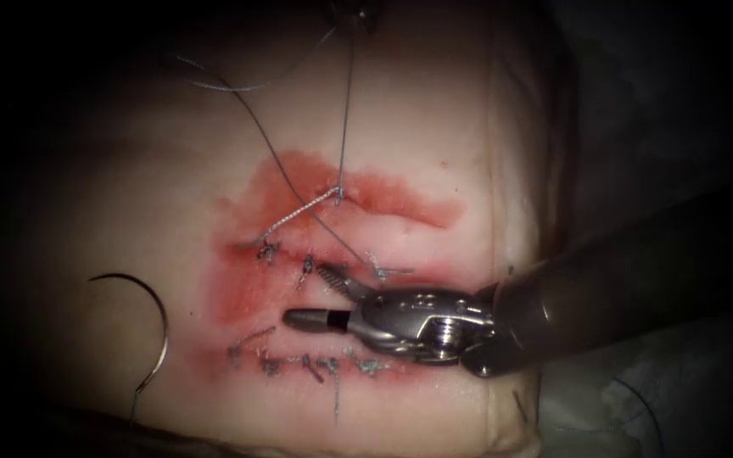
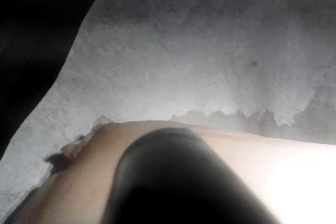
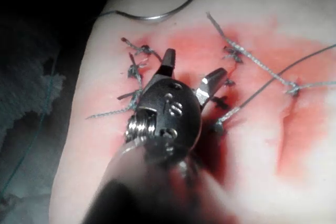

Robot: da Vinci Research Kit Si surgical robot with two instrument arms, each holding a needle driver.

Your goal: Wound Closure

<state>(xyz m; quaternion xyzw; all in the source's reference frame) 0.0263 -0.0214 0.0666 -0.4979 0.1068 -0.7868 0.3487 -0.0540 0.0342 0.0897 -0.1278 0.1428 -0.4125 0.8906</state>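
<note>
My right tool (image 1: 304, 295) reaches in from the right, low over the stitched cuts (image 1: 256, 318) in the tissue (image 1: 112, 195). Its jaws are open and hold nothing, one tip over the red fluid, the other beside a knot; the right wrist view shows the same tool (image 3: 195, 64) spread between two rows of stitches. The curved needle (image 1: 165, 326) lies free on the tissue left of the cuts, not in them, as the needle (image 3: 157, 17) also appears there. A thread (image 1: 347, 110) runs straight up from a stitch (image 1: 338, 194). The left arm's dark shaft (image 2: 173, 182) lies over pale tissue.
Knots with short cut ends of thread (image 1: 316, 366) line two closed cuts. Red fluid (image 1: 239, 280) stains the tissue around them. A second, slack thread (image 1: 256, 127) curves across the upper tissue. The tissue's right edge (image 1: 536, 254) drops to dark cloth.
</note>
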